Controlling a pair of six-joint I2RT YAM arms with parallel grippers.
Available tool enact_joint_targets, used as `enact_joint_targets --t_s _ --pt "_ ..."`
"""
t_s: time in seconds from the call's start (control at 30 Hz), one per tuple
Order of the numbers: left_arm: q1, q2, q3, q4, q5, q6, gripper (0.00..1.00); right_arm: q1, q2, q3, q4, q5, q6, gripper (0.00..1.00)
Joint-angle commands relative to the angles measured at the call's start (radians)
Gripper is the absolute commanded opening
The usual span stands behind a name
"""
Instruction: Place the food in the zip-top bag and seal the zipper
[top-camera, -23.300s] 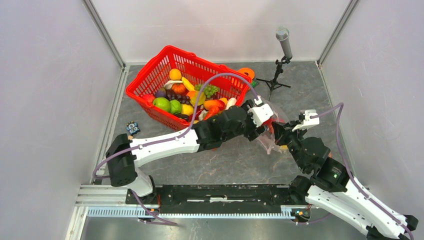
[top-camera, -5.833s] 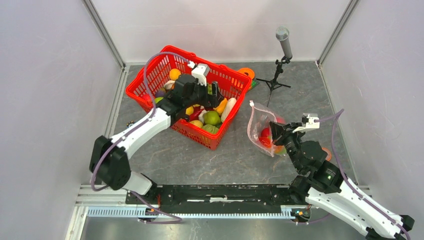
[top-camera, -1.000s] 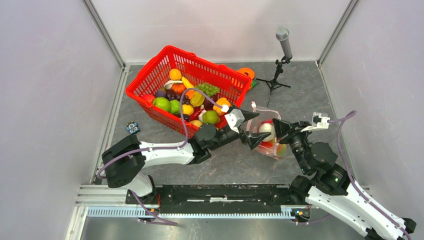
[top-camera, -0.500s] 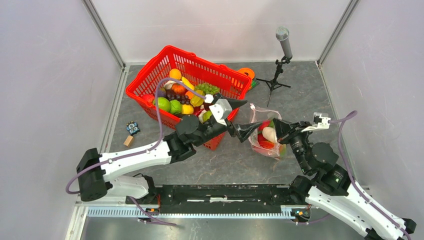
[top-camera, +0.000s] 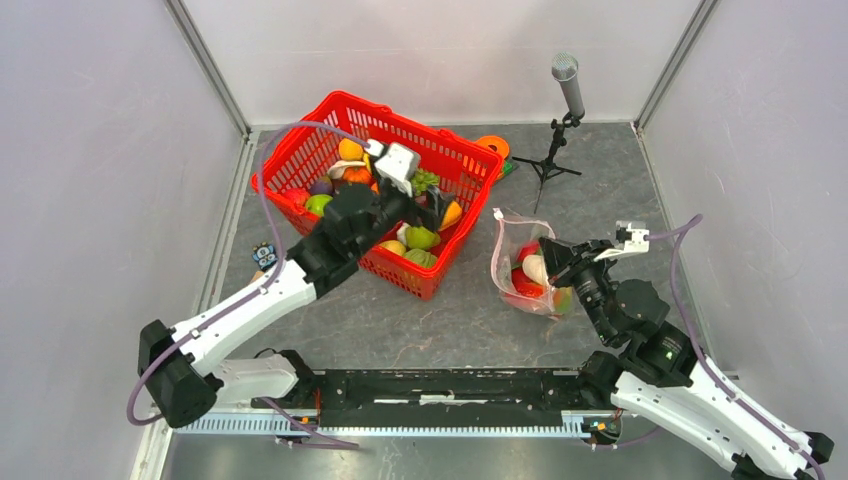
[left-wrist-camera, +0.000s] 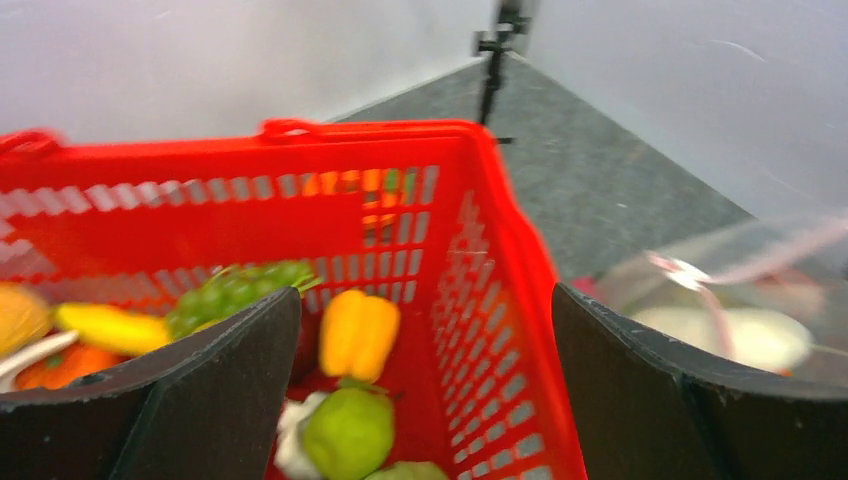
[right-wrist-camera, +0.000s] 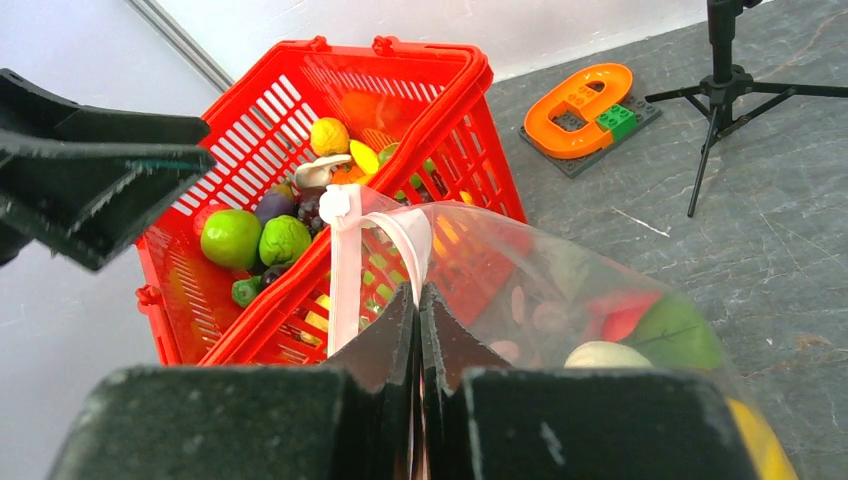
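The zip-top bag (top-camera: 522, 268) stands open on the grey floor to the right of the red mesh basket (top-camera: 300, 150). It holds red, white and green food (top-camera: 535, 268). My right gripper (top-camera: 549, 257) is shut on the bag's upper edge (right-wrist-camera: 418, 298), next to the pale-pink zipper (right-wrist-camera: 343, 270). In the right wrist view, a white piece (right-wrist-camera: 608, 355), a red one and a green one show through the plastic. My left gripper (top-camera: 428, 203) hangs open and empty over the basket's right end. Below its fingers (left-wrist-camera: 210, 390) lie an orange-yellow pepper (left-wrist-camera: 358, 335), a green fruit (left-wrist-camera: 348, 432) and green grapes (left-wrist-camera: 235, 290).
A microphone on a tripod (top-camera: 562, 110) stands at the back right. A flat orange e-shaped object (right-wrist-camera: 580, 98) lies behind the basket. A small block (top-camera: 263, 254) lies by the left wall. The basket's right rim separates the left gripper from the bag.
My left gripper has pulled back from the bag's mouth and swung left over the basket, still open. The white piece stays in the bag. The right gripper keeps its hold.
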Motion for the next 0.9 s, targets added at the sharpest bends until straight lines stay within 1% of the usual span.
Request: enact_joint_targets --t_s 0.0,0.07,0.17,0.3,0.43,0.5,0.6,0.73,0.87 --pt "0.120 -0.004 0.112 -0.232 -0.071 -0.150 1.00 0.003 -0.016 0.000 0.026 0.024 -0.010 0.07" --pt "0.195 0.041 0.181 -0.363 -0.030 -0.213 1.00 0.003 -0.016 -0.003 0.026 0.026 -0.010 0.07" --pt "0.250 0.123 0.260 -0.549 0.027 -0.253 1.00 0.003 -0.014 -0.001 0.024 0.026 -0.013 0.07" --pt "0.271 0.216 0.316 -0.702 0.155 -0.211 1.00 0.003 -0.005 0.004 0.023 0.028 -0.020 0.07" --pt "0.278 0.347 0.392 -0.849 0.229 -0.177 1.00 0.003 0.006 0.005 0.030 0.022 -0.023 0.07" --pt "0.278 0.382 0.393 -0.875 0.261 -0.158 1.00 0.003 0.009 0.008 0.027 0.017 -0.023 0.07" --pt "0.277 0.412 0.376 -0.872 0.277 -0.157 1.00 0.003 0.003 0.004 0.023 0.024 -0.022 0.07" --pt "0.275 0.451 0.377 -0.873 0.337 -0.144 1.00 0.003 -0.002 0.001 0.023 0.037 -0.022 0.07" --pt "0.263 0.501 0.380 -0.915 0.376 -0.109 1.00 0.003 0.010 0.003 0.026 0.038 -0.026 0.07"
